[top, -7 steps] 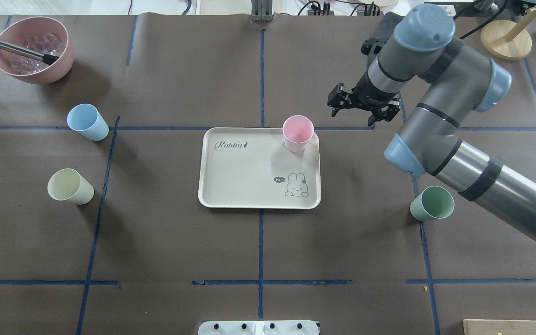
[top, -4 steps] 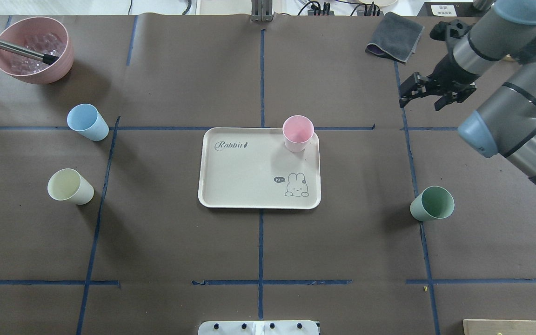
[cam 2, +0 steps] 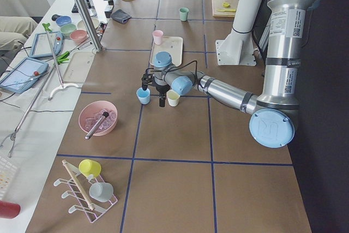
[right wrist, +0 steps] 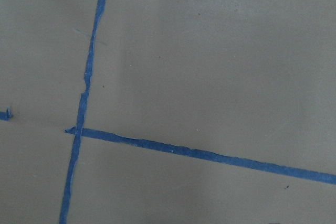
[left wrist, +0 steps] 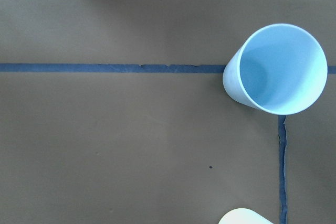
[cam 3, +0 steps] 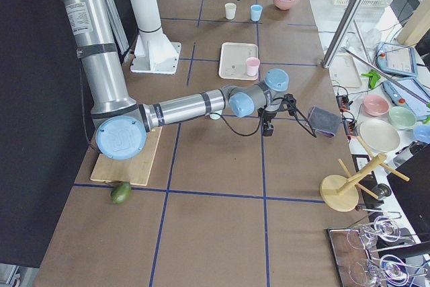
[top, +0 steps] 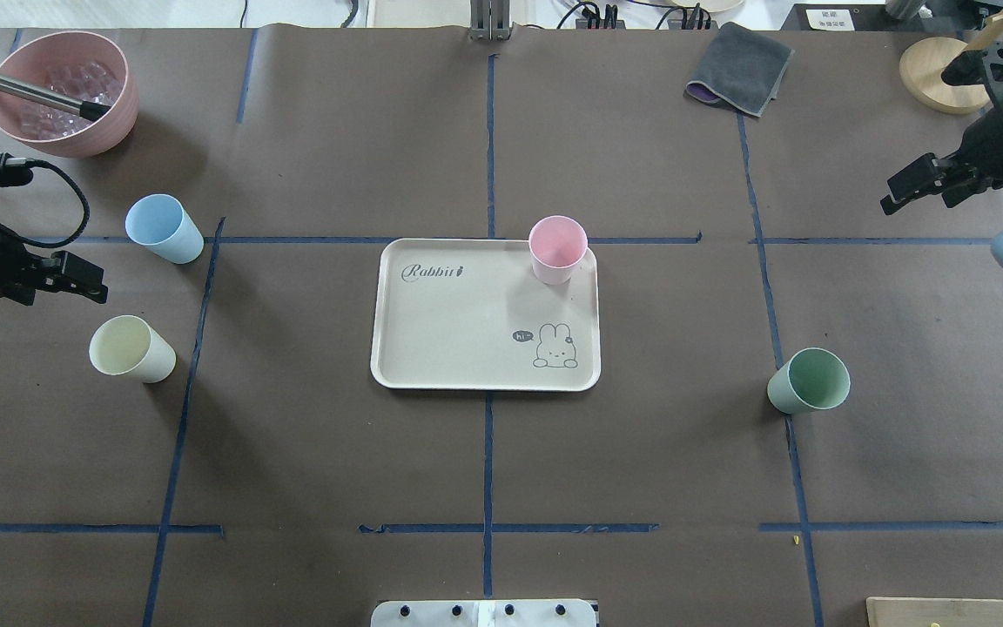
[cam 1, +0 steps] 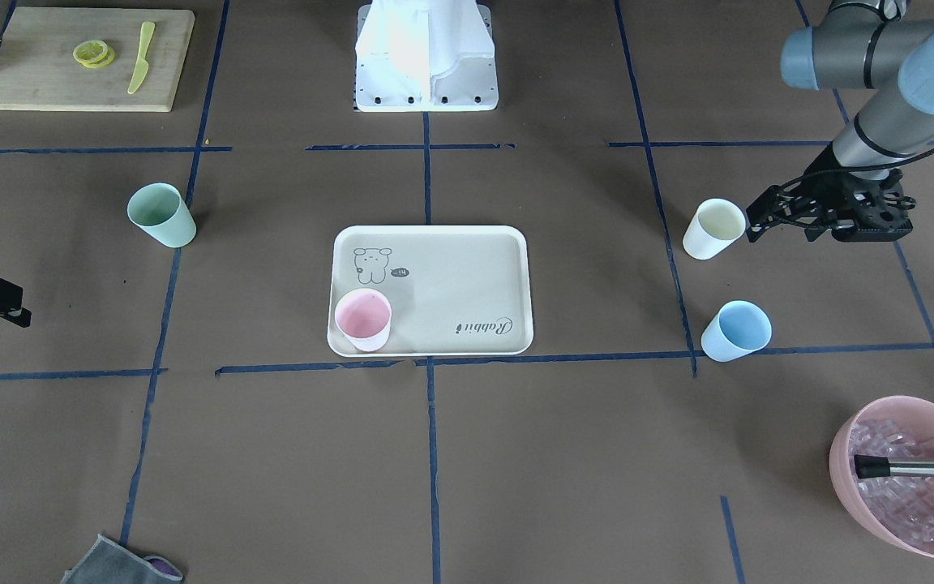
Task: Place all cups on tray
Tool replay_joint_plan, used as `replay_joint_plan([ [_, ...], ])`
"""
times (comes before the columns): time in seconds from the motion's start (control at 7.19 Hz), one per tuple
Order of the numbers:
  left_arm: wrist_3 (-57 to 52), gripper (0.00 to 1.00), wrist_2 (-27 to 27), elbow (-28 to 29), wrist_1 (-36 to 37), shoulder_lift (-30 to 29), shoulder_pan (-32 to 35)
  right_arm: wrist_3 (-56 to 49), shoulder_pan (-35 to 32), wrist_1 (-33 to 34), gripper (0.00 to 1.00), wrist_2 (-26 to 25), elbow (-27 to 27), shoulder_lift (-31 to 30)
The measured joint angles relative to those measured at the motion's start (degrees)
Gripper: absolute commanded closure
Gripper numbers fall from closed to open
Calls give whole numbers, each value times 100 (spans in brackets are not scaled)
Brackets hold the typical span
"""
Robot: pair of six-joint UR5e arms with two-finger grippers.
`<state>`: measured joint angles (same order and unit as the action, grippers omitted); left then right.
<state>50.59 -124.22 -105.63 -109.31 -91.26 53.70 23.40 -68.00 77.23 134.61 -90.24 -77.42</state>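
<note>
The pink cup [top: 558, 248] stands upright in a corner of the cream tray [top: 467, 348], also in the front view [cam 1: 363, 319]. The blue cup [top: 162, 228] and the yellow cup [top: 130, 348] stand on the table to the left. The green cup [top: 809, 380] stands to the right. My left gripper [top: 40, 283] is open and empty, above the table between the blue and yellow cups and left of them. Its wrist view shows the blue cup [left wrist: 278, 69] and the yellow cup's rim [left wrist: 247, 217]. My right gripper [top: 937, 183] is open and empty at the far right.
A pink bowl of ice cubes [top: 62, 91] with a metal tool in it stands at the back left. A grey cloth [top: 741, 68] and a wooden stand [top: 945, 74] are at the back right. A cutting board [cam 1: 82, 61] lies near the robot's right side.
My right arm has pulled away from the tray toward the right edge, gripper open. My left arm has come in from the left edge toward the blue and yellow cups.
</note>
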Motion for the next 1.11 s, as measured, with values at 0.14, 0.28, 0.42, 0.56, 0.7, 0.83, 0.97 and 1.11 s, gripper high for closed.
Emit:
replay_joint_plan([
  [0.14, 90, 0, 28, -12, -14, 47, -140, -36, -11, 1, 1, 1, -2, -25],
  [0.28, 124, 0, 35, -16, -18, 104, -241, -43, -11, 1, 1, -8, -2, -35],
  [0.42, 137, 2, 41, -16, -18, 153, -348, -41, -10, -3, 1, -34, -2, -38],
  [0.56, 193, 46, 47, -6, -17, 178, -455, -34, -7, -5, 1, -63, -2, -38],
  [0.7, 443, 91, 56, 11, -17, 175, -570, -32, -2, -6, 1, -77, 0, -35],
  [0.83, 799, 100, 66, 32, -14, 149, -671, -34, 7, -6, 1, -81, 9, -32],
  [0.97, 1012, 100, 68, 51, -14, 117, -731, -36, 16, -6, 1, -83, 13, -31],
  [1.11, 1100, 100, 64, 55, -16, 94, -757, -36, 19, -7, 1, -83, 13, -33],
])
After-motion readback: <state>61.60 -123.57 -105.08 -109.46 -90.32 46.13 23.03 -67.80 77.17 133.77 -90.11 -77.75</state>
